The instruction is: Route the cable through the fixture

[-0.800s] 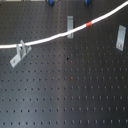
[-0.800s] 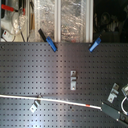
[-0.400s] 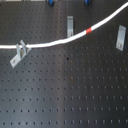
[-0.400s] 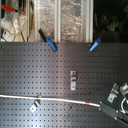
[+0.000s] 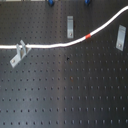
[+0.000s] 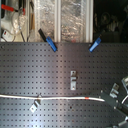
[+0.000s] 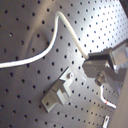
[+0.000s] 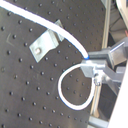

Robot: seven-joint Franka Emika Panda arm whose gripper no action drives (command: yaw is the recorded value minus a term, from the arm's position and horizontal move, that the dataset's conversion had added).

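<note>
The cable (image 5: 55, 46) lies across the black perforated board (image 5: 65, 95) as one long white line. In the first exterior view it passes the bracket (image 5: 19, 52) nearest the first exterior view's left edge, touching or crossing its upper end, and runs on toward the middle bracket (image 5: 70, 26). It passes just below that bracket without touching it. Past the middle bracket sits the cable's red band (image 5: 88, 36), and from there the cord climbs toward the first exterior view's upper right corner, above the third bracket (image 5: 120, 38).

In the second exterior view the cable (image 6: 50, 97) runs nearly straight below the middle bracket (image 6: 73, 80), its red band (image 6: 88, 98) lying between that bracket and the gripper (image 6: 119, 95) at the second exterior view's right edge. Two blue clamps (image 6: 50, 42) sit at the board's far edge, well apart from the cable.

In both wrist views the gripper (image 8: 97, 67) is clenched on the cable (image 8: 75, 42); beyond the grip, the cord's free end curls into a loop (image 8: 65, 95) over the board in the first. A bracket (image 8: 45, 42) stands just beside the cable in the second wrist view, the cord passing clear of it.
</note>
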